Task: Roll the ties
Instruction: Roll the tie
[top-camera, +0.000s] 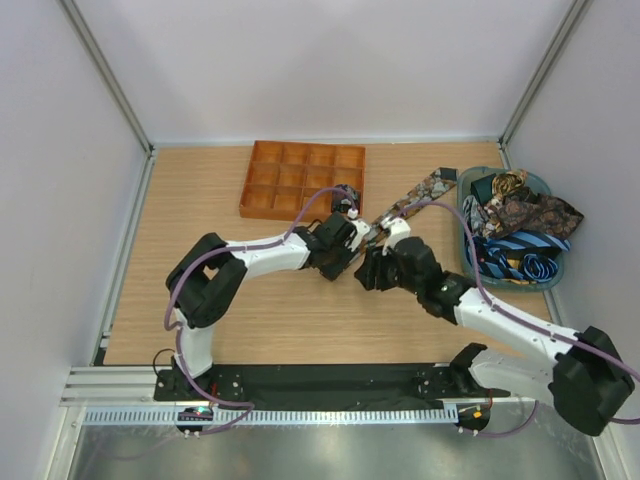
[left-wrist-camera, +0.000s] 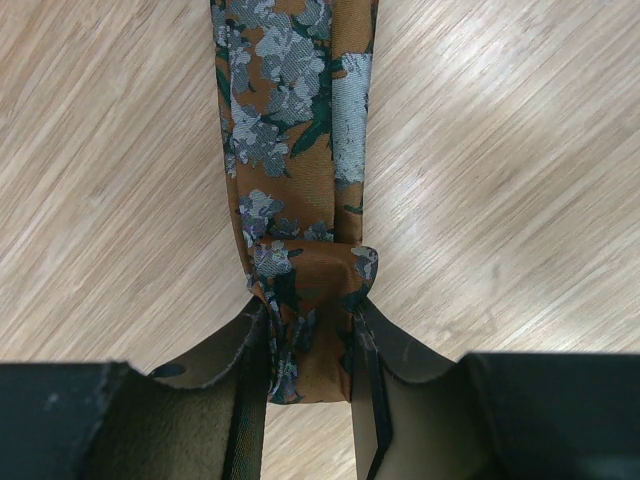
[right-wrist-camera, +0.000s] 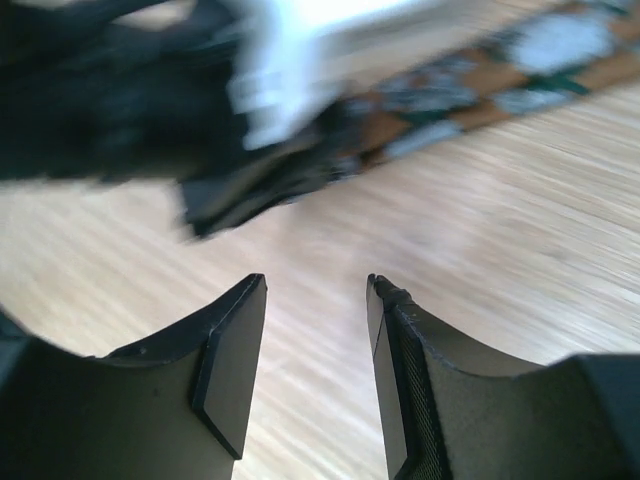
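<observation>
Risk: left gripper pinches folded end of tie, right gripper parted, empty; unsupported fold may slip and unroll.

Between the fingers of the left gripper the paisley tie has its folded end partly masked, and ahead of them the band runs off the top edge; ahead of the right gripper a dark-and-white shape and the tie are smeared by blur; from above, the left gripper covers the tie's near end; the heap of ties beyond the right gripper is too tangled to count.
</observation>
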